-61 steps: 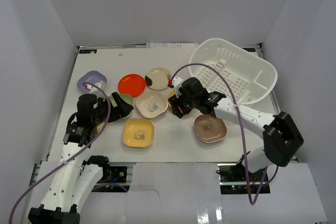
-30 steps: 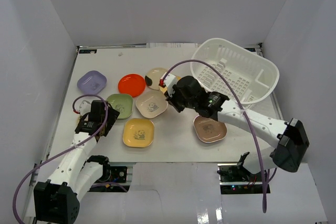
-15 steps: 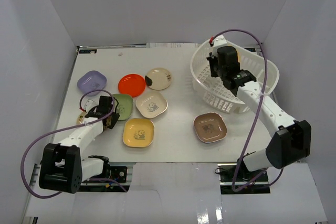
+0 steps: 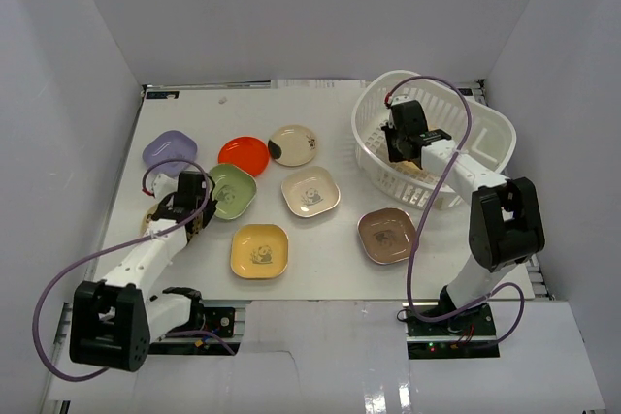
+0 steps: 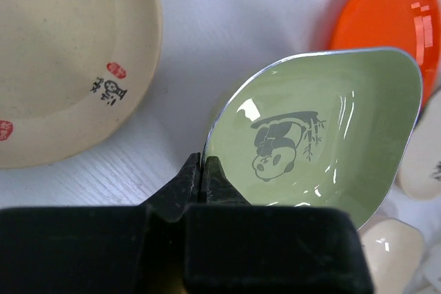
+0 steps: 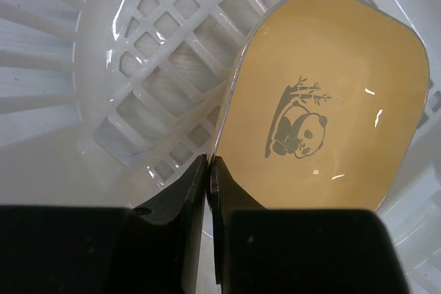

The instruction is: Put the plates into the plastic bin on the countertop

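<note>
Plates are lying spread over the flat white countertop (image 4: 330,273). A lavender round plate (image 4: 170,150) is sitting at the far left, with a red round plate (image 4: 244,155) to its right and a cream round plate with a dark patch (image 4: 292,144) beyond that. A cream rounded-square plate with a panda print (image 4: 310,191) is resting near the middle. A yellow rounded-square plate (image 4: 259,250) is lying toward the near edge, and a brown rounded-square plate (image 4: 387,236) is lying to its right, just in front of the bin.

The large white slotted plastic bin (image 4: 490,157) is standing at the far right of the countertop.

The left gripper (image 5: 202,164) is clenching its jaws on the near rim of a green rounded-square plate with a panda print (image 5: 324,129), which is being lifted left of centre, near the red plate. A beige round plate with small red marks (image 5: 62,53) is lying just left of the green one, mostly hidden under the left arm in the top view.

The right gripper (image 6: 208,160) is reaching down inside the bin, its jaws pinching the edge of an orange-yellow rounded-square plate with a panda print (image 6: 331,101). That plate is hanging over the bin's slotted base; whether it is touching the base cannot be told.
</note>
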Robot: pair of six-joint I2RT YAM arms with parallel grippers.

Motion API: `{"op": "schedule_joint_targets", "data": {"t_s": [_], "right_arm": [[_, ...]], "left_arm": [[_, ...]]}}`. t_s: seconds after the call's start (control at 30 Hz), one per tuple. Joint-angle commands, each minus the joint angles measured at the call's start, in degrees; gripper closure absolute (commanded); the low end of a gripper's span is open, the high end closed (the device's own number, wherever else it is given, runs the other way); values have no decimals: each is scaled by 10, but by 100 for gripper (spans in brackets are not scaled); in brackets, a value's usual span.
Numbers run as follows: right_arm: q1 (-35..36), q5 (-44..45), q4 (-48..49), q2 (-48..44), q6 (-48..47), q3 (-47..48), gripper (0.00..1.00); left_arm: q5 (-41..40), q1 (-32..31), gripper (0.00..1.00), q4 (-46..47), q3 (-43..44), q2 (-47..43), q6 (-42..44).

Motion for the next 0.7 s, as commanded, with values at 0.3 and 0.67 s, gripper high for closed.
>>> {"op": "schedule_joint_targets", "data": {"t_s": [0.3, 0.67], "right_arm": [[-2, -92, 3, -55, 45, 15, 30], [42, -153, 111, -339, 112, -157, 30]], "left_arm": [[8, -1, 100, 3, 66, -178, 86], [205, -18, 100, 34, 122, -171, 91]]}}
